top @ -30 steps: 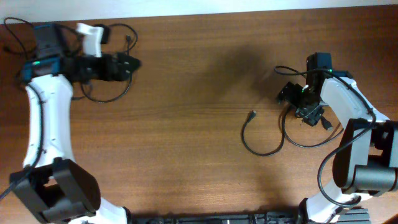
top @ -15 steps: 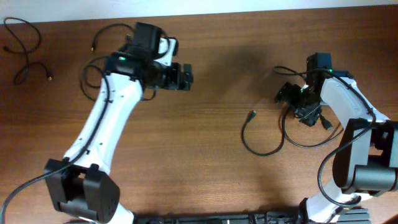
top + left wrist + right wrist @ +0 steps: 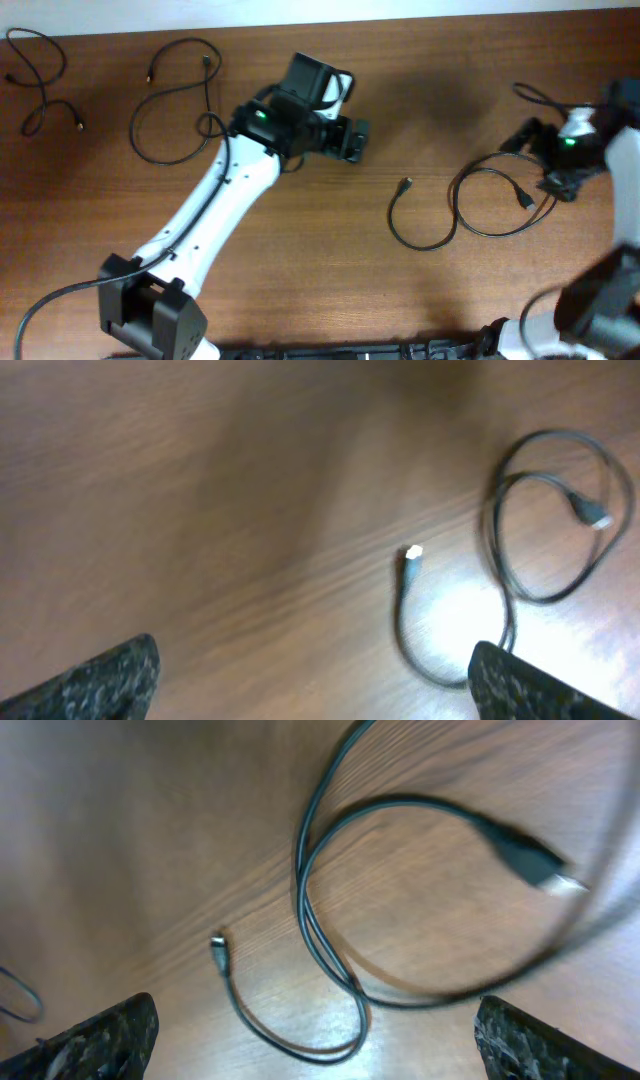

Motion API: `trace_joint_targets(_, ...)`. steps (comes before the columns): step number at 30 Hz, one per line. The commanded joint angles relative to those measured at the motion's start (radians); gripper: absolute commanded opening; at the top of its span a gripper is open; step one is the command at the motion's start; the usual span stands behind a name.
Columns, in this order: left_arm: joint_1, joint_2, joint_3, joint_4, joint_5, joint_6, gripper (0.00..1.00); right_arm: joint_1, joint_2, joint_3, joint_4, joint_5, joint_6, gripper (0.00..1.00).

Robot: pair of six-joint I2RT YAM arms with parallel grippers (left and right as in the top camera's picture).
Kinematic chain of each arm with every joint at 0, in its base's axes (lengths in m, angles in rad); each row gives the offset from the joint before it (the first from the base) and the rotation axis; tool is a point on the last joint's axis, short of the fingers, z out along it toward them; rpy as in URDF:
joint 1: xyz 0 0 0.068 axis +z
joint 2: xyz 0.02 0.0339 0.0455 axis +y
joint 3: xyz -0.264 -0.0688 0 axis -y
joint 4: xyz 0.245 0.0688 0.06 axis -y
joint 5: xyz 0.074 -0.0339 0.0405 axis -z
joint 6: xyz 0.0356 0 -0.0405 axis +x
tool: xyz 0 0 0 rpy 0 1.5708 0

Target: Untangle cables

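Thin black cables lie on the brown table. A looped cable [image 3: 470, 215] lies at the right, with one plug end [image 3: 405, 185] to its left and another plug [image 3: 523, 199] inside its loop. It also shows in the left wrist view [image 3: 505, 575] and the right wrist view [image 3: 320, 935]. Two more cables lie at the far left [image 3: 40, 85] and upper left [image 3: 175, 105]. My left gripper [image 3: 358, 140] is open and empty above the table's middle. My right gripper [image 3: 535, 160] is open and empty, just right of the looped cable.
The table's far edge [image 3: 400, 15] runs along the top. The right arm's own black cable loops beside it. Both arm bases stand at the near edge.
My left arm has swung from the far left to the table's middle. My right gripper has moved right, away from the looped cable.
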Motion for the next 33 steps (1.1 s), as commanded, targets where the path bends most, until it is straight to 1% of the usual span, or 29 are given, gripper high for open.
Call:
trace_joint_targets(1, -0.090, 0.008, -0.064, 0.123, -0.007, -0.009, 0.99, -0.061, -0.163, 0.027, -0.026, -0.012, -0.045, 0.99)
trace_joint_targets(6, -0.212, 0.063, -0.131, 0.344, -0.007, -0.009, 0.99, -0.081, -0.299, 0.026, -0.059, 0.040, -0.044, 0.99)
trace_joint_targets(8, -0.251, 0.108, -0.131, 0.397, -0.006, -0.009, 1.00, -0.081, -0.333, 0.026, -0.069, 0.040, -0.044, 0.99)
trace_joint_targets(12, -0.333, 0.213, -0.131, 0.495, -0.006, -0.008, 0.95, -0.081, -0.357, 0.026, -0.088, 0.051, -0.045, 1.00)
trace_joint_targets(16, -0.416, 0.309, -0.131, 0.595, -0.006, -0.007, 0.95, -0.081, -0.357, 0.026, -0.122, 0.110, -0.045, 0.99)
trace_joint_targets(17, -0.432, 0.326, -0.131, 0.613, -0.006, 0.003, 0.95, -0.081, -0.357, 0.026, -0.128, 0.116, -0.045, 0.99)
trace_joint_targets(20, -0.471, 0.368, -0.131, 0.662, -0.007, 0.085, 0.93, -0.081, -0.357, 0.026, -0.141, 0.114, -0.044, 1.00)
trace_joint_targets(21, -0.481, 0.382, -0.131, 0.682, -0.007, 0.117, 0.89, -0.081, -0.357, 0.026, -0.145, 0.114, -0.044, 1.00)
trace_joint_targets(23, -0.494, 0.406, -0.131, 0.711, -0.025, 0.145, 0.77, -0.081, -0.357, 0.026, -0.159, 0.114, -0.044, 1.00)
trace_joint_targets(25, -0.502, 0.433, -0.131, 0.733, -0.082, 0.145, 0.74, -0.081, -0.357, 0.026, -0.170, 0.114, -0.044, 1.00)
trace_joint_targets(28, -0.503, 0.467, -0.131, 0.747, -0.163, 0.145, 0.73, -0.081, -0.357, 0.026, -0.182, 0.114, -0.044, 1.00)
trace_joint_targets(31, -0.503, 0.494, -0.131, 0.779, -0.179, 0.145, 0.73, -0.081, -0.357, 0.026, -0.193, 0.114, -0.044, 1.00)
trace_joint_targets(33, -0.504, 0.515, -0.130, 0.819, -0.179, 0.145, 0.70, -0.081, -0.357, 0.026, -0.200, 0.114, -0.045, 1.00)
